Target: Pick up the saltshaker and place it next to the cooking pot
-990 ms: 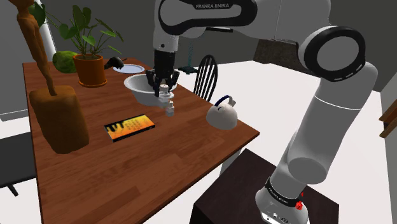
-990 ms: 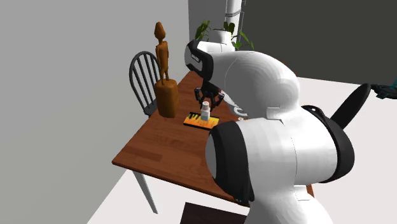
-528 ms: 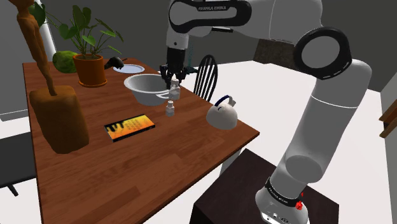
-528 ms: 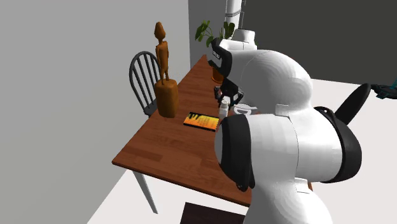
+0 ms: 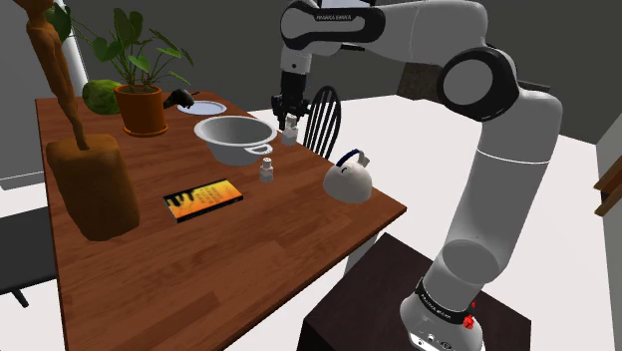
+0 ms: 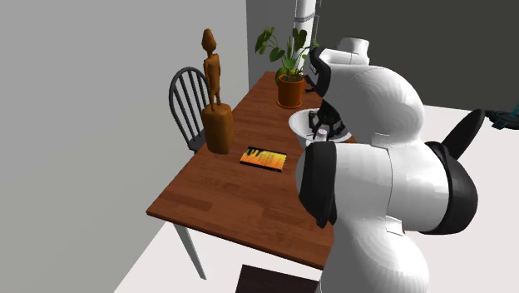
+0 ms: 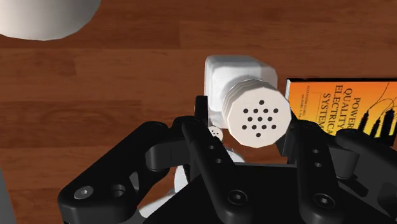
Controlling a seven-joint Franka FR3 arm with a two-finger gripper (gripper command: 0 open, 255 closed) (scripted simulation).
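The gripper [image 5: 290,120] has carried the saltshaker [image 7: 257,114] from over the cooking pot [image 5: 235,138] rim toward the shoulder view's upper right. The jaws clamp the shaker body, and it hangs above the table [image 5: 249,259]. Transport appears nearly complete. Lowering beside the pot remains.

Brown wooden table [image 5: 249,259] before me. In the shoulder view, a carved wooden figure [image 5: 85,175] stands at its left, a potted plant [image 5: 140,100] at the far end, an orange book [image 5: 203,199] lies flat mid-table, and a white kettle [image 5: 349,180] sits near the right edge. A black chair [image 5: 321,118] stands beyond.
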